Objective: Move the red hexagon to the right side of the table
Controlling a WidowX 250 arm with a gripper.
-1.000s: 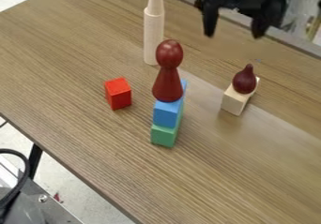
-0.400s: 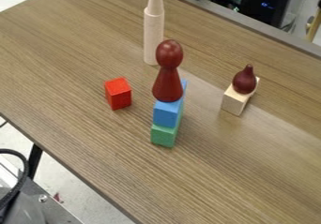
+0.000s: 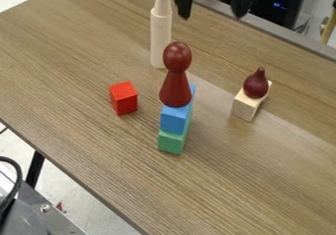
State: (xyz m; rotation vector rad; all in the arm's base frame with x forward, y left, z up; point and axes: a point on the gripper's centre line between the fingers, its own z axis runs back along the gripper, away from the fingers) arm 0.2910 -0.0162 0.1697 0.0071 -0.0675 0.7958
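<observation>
A red block (image 3: 123,98), faceted and cube-like, sits on the surface (image 3: 78,47), between its near and far edges and apart from the other pieces. Next, closer to the far edge, a pale wooden cylinder (image 3: 160,37) stands upright with a pale cone (image 3: 162,0) on top. Then comes a stack: green block (image 3: 172,142) lowest, blue block (image 3: 175,119) above it, dark red pawn-shaped piece (image 3: 176,76) topmost. The end effector (image 3: 213,15) hangs at the far edge, fingers apart. Rightmost, a dark red teardrop piece (image 3: 256,85) rests on a cream block (image 3: 245,106).
</observation>
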